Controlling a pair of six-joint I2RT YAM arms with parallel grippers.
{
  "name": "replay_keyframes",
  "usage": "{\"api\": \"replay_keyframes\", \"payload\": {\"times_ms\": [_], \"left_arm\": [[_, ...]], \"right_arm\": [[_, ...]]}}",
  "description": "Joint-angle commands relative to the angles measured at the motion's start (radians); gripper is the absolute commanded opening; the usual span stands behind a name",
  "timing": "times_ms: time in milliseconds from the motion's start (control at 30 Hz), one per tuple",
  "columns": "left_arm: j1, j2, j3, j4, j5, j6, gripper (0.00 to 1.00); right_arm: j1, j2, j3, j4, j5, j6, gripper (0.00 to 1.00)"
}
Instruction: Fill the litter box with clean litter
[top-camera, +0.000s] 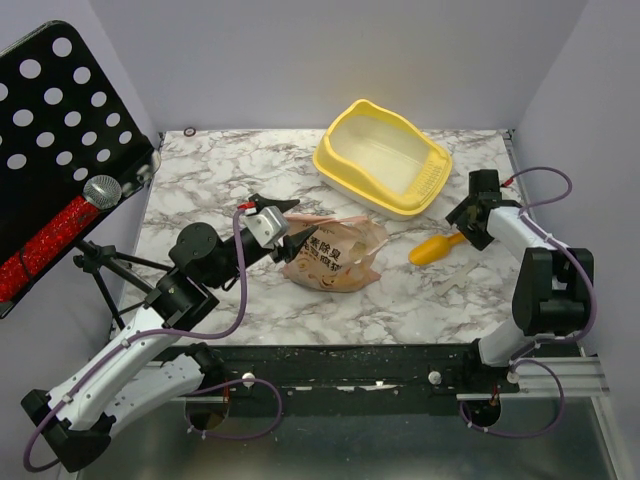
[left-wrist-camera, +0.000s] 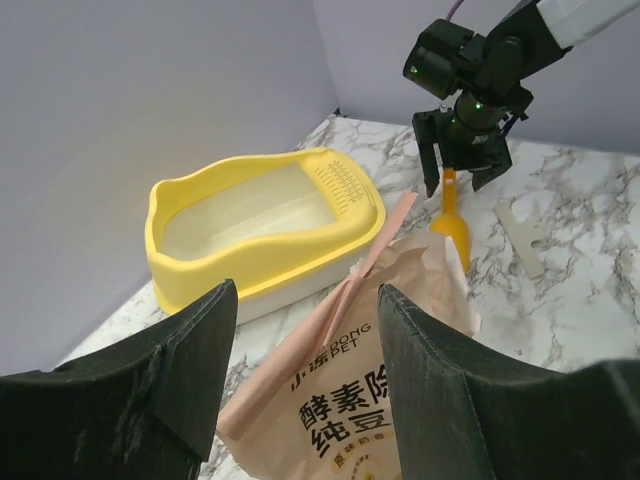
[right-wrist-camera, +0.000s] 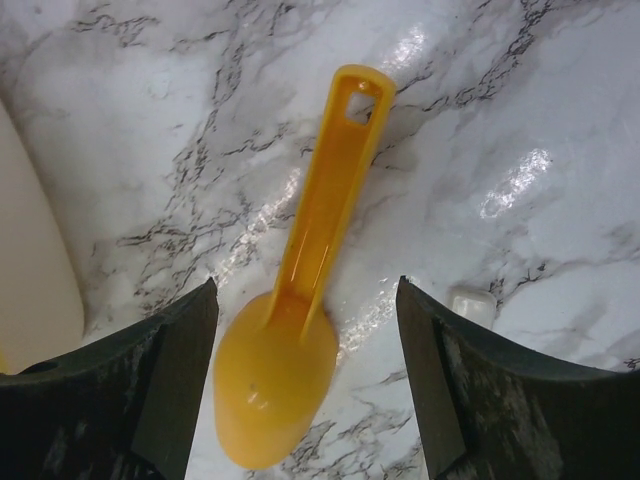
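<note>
The pale-yellow litter box stands at the back of the marble table, and its pale inside looks bare; it also shows in the left wrist view. No loose clean litter is in view. A crumpled tan printed paper bag lies mid-table. My left gripper is open just left of the bag, its jaws either side of the bag's top without touching. A yellow-orange scoop lies right of the bag. My right gripper is open above the scoop, its jaws straddling the handle.
A black perforated stand with a microphone leans over the table's left edge. A small white piece lies beside the scoop. A flat pale strip lies on the marble near the right arm. Walls close in the back and sides.
</note>
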Motion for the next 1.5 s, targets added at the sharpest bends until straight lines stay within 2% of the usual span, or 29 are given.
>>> {"api": "replay_keyframes", "payload": {"times_ms": [0, 300, 400, 533, 600, 733, 767, 933, 1200, 1333, 1467], "left_arm": [[0.000, -0.012, 0.003, 0.017, -0.007, -0.064, 0.66], [-0.005, -0.005, 0.001, 0.025, -0.013, -0.074, 0.66], [-0.003, 0.002, 0.007, 0.016, -0.013, -0.076, 0.66], [-0.005, 0.010, 0.018, -0.001, -0.027, -0.071, 0.66], [-0.003, 0.008, 0.017, -0.002, -0.034, -0.068, 0.66], [-0.005, 0.008, 0.012, -0.002, -0.045, -0.062, 0.66], [-0.003, 0.010, 0.014, -0.004, -0.044, -0.061, 0.66], [-0.005, 0.011, 0.021, -0.012, -0.036, -0.057, 0.66], [-0.006, 0.085, 0.187, -0.197, -0.008, -0.148, 0.64], [-0.008, 0.134, 0.267, -0.257, 0.050, -0.185, 0.63], [-0.009, 0.131, 0.317, -0.283, 0.087, -0.251, 0.62]], "right_arm": [[-0.025, 0.061, 0.051, -0.016, -0.020, 0.040, 0.80], [-0.031, 0.182, 0.128, -0.056, -0.043, 0.036, 0.78], [-0.029, 0.222, 0.145, -0.065, -0.054, 0.025, 0.75], [-0.031, 0.252, 0.139, -0.070, -0.066, 0.011, 0.65], [-0.029, 0.254, 0.136, -0.068, -0.077, 0.004, 0.54], [-0.031, 0.240, 0.114, -0.044, -0.088, -0.007, 0.09], [-0.031, 0.236, 0.113, -0.044, -0.088, -0.010, 0.00], [-0.031, 0.139, 0.076, -0.031, -0.070, -0.024, 0.00], [-0.013, -0.250, 0.014, 0.022, -0.112, -0.084, 0.00], [0.042, -0.405, 0.060, 0.053, -0.206, -0.148, 0.00], [0.076, -0.497, 0.085, 0.195, -0.466, -0.219, 0.00]]}}
